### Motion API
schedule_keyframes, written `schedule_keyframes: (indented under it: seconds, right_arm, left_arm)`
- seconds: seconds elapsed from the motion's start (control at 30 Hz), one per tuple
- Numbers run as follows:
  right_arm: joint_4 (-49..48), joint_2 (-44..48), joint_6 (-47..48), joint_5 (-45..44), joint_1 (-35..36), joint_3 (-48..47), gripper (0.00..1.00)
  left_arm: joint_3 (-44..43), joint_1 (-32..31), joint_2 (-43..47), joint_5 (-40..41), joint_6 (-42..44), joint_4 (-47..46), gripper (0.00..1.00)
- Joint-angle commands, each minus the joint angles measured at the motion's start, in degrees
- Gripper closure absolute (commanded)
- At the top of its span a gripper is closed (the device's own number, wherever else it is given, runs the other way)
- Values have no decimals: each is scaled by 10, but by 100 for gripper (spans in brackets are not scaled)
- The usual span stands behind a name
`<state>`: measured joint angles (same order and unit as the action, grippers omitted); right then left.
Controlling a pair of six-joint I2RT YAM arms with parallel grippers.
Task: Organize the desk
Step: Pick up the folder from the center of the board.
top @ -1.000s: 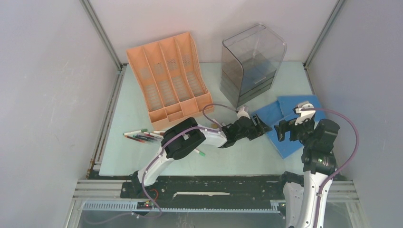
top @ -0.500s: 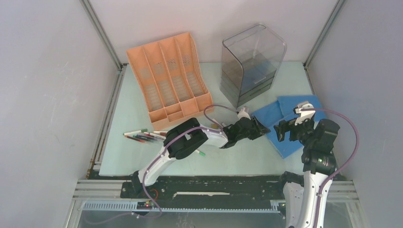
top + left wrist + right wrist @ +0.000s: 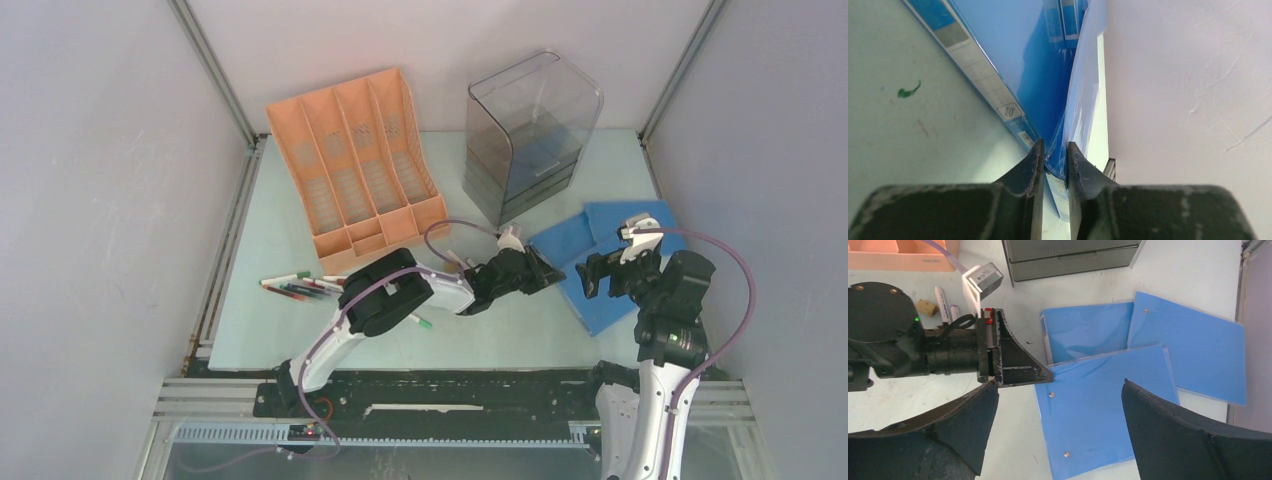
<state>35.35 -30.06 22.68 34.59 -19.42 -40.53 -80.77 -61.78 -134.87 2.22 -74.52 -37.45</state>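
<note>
Passable over bare pale mint-green desk top [image 3: 500,335], front centre. Blocked rear left by orange slotted plastic file rack [image 3: 360,160], rear centre by smoky clear plastic drawer unit [image 3: 530,140], mid-desk by outstretched left arm [image 3: 400,290]. Loose coloured marker pens [image 3: 300,288] front left; flat blue plastic folders [image 3: 598,222] right.

An orange file sorter [image 3: 355,165] and a smoky drawer unit [image 3: 530,135] stand along the far edge of the worktop [image 3: 500,330]. Blue folders [image 3: 603,305] lie near the right edge, markers [image 3: 298,289] near the left.
</note>
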Motion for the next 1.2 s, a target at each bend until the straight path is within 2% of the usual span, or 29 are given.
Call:
schedule_keyframes:
  seconds: [0.0,0.13,0.37,0.93,1.17]
  right_arm:
    - [-10,1,-1,6,-3,-3,0]
    - [-10,1,-1,7,-2,-3,0]
    - [-8,1,0,23,-1,-3,0]
    - [23,-14,8,95,23,-17,0]
    - [36,-17,21,127,35,-18,0]
  left_arm:
    - [51,-2,74,9,58,-32,91]
    - [104,-2,120,6,89,-76,100]
    - [208,-2,203,16,157,-136,100]
    - [455,-1,442,95,444,-177,100]
    - [513,-1,517,52,583,-173,100]
